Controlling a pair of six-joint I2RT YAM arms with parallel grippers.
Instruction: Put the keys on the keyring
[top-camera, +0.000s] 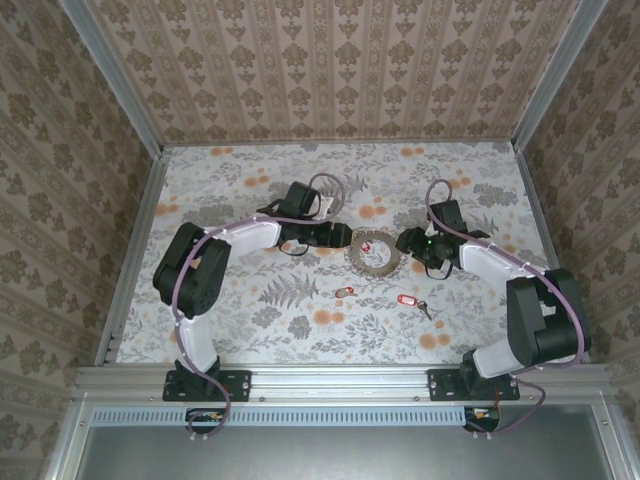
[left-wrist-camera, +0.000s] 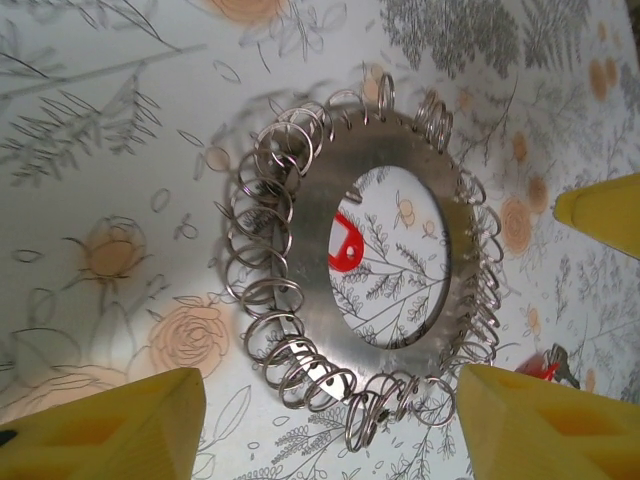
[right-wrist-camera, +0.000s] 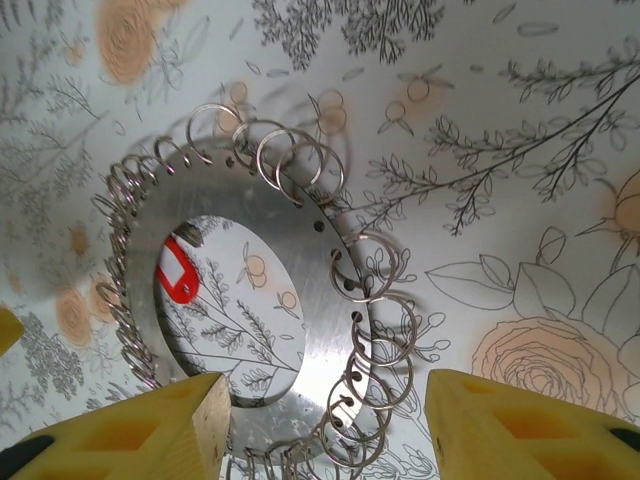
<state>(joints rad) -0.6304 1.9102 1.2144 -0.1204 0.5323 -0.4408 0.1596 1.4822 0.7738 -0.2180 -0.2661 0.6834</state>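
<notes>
Both claws wide around the grey loop-fringed metal ring (left-wrist-camera: 400, 145).
I see left claw (left-wrist-camera: 328, 372) and right claw (right-wrist-camera: 323, 378) straddling its rim.

A flat silvery keyring (left-wrist-camera: 310, 300), fringed all round with small wire split rings, is lying flat on the flowered desk (top-camera: 250, 300), near its middle. One red-tagged key (left-wrist-camera: 345, 245) is being framed by the ring's central hole. A second key (top-camera: 345, 292) and a third key (top-camera: 408, 299), both red-tagged, are being seen lying apart, nearer the front edge.
</notes>
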